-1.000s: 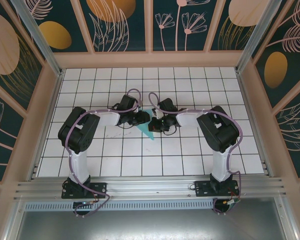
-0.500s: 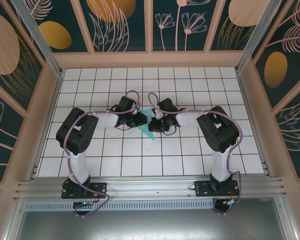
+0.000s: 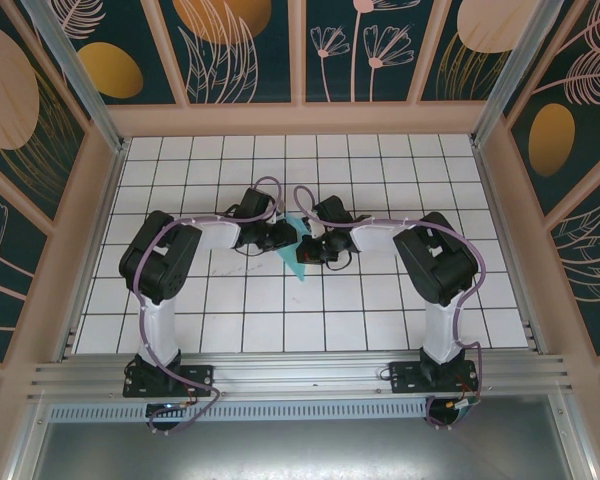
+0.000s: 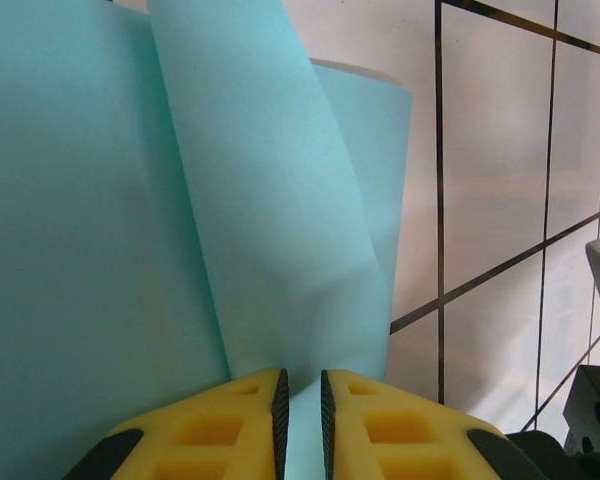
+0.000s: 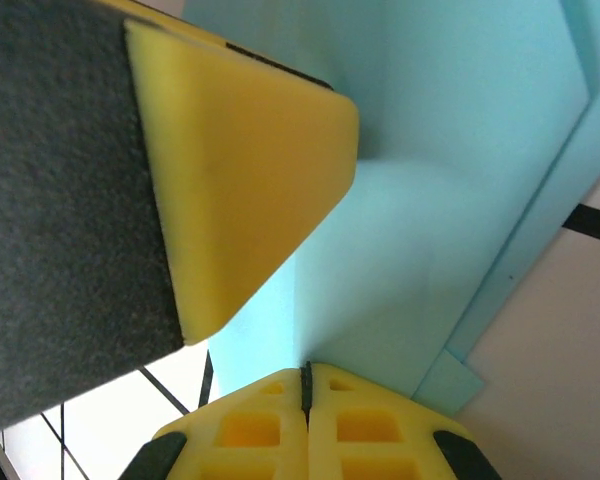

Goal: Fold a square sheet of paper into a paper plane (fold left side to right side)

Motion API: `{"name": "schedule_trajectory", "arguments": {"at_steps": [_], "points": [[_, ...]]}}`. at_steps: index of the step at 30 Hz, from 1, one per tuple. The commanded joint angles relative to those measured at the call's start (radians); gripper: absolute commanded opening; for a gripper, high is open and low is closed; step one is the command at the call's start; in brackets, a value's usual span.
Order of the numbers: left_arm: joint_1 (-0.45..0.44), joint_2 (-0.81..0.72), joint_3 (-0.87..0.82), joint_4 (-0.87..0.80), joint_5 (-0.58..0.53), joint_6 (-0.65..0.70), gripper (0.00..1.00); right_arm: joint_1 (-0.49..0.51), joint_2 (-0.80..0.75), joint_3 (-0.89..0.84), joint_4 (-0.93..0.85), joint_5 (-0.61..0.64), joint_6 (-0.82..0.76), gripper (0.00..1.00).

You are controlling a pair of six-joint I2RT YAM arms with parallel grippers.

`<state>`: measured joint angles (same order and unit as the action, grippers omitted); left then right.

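Yellow foam fingers of the left tool (image 4: 300, 400) stand almost together, their tips over a folded flap of the thin turquoise-blue sheet of paper (image 4: 130, 200). Beside it, the right tool (image 5: 306, 382) has its yellow fingers pressed fully together, tips against the same sheet. From above, both tools meet over the partly folded, pointed sheet near the middle of the white grid-tiled worktop (image 3: 380, 300).
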<state>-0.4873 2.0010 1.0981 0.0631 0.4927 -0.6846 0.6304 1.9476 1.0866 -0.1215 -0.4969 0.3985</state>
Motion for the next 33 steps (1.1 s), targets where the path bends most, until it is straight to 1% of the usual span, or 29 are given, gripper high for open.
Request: {"name": "schedule_trajectory", "arguments": {"at_steps": [1, 16, 24, 27, 30, 33], "points": [[0.047, 0.05, 0.046, -0.01, -0.068, 0.04, 0.21, -0.001, 0.06, -0.046, -0.188, 0.125, -0.025, 0.0], [0.094, 0.186, 0.3, -0.089, -0.06, 0.076, 0.22, -0.005, 0.048, -0.074, -0.198, 0.142, -0.033, 0.0], [0.104, 0.26, 0.442, -0.142, -0.053, 0.083, 0.23, -0.008, 0.038, -0.089, -0.193, 0.145, -0.033, 0.0], [0.105, 0.28, 0.47, -0.15, -0.05, 0.085, 0.23, -0.014, 0.031, -0.093, -0.192, 0.146, -0.033, 0.0], [0.114, 0.252, 0.465, -0.157, -0.069, 0.1, 0.24, -0.019, 0.028, -0.092, -0.191, 0.144, -0.036, 0.0], [0.126, 0.176, 0.413, -0.154, -0.102, 0.119, 0.24, -0.022, 0.032, -0.09, -0.197, 0.142, -0.044, 0.0]]}}
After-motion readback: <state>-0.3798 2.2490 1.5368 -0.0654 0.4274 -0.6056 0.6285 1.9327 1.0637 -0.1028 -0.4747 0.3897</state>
